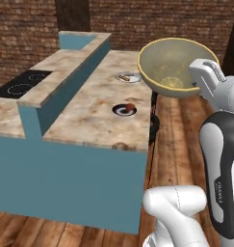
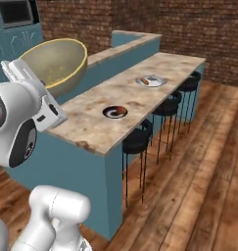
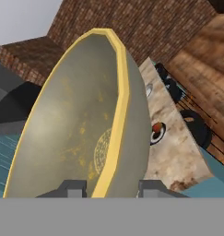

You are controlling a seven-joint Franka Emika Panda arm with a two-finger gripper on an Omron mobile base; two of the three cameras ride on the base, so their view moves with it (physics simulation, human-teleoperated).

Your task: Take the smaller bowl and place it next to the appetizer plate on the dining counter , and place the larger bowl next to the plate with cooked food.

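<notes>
My gripper (image 3: 111, 188) is shut on the yellow rim of the larger bowl (image 3: 76, 129), one finger inside the rim and one outside. The wide tan bowl (image 1: 171, 65) hangs tilted in the air off the near right corner of the dining counter (image 1: 89, 120), well above its top. On the counter, the dark appetizer plate (image 1: 124, 110) with a red food piece lies nearer to me. The pale plate with cooked food (image 1: 128, 76) lies farther along. Both plates show again in the right base view: appetizer plate (image 2: 115, 112), plate with cooked food (image 2: 151, 81). The smaller bowl is out of view.
A raised teal ledge (image 1: 65, 72) runs along the counter's left side, with a black cooktop (image 1: 22, 84) beyond it. Black bar stools (image 2: 137, 139) line the counter's right edge over wooden floor (image 2: 199, 162). Brick walls stand behind.
</notes>
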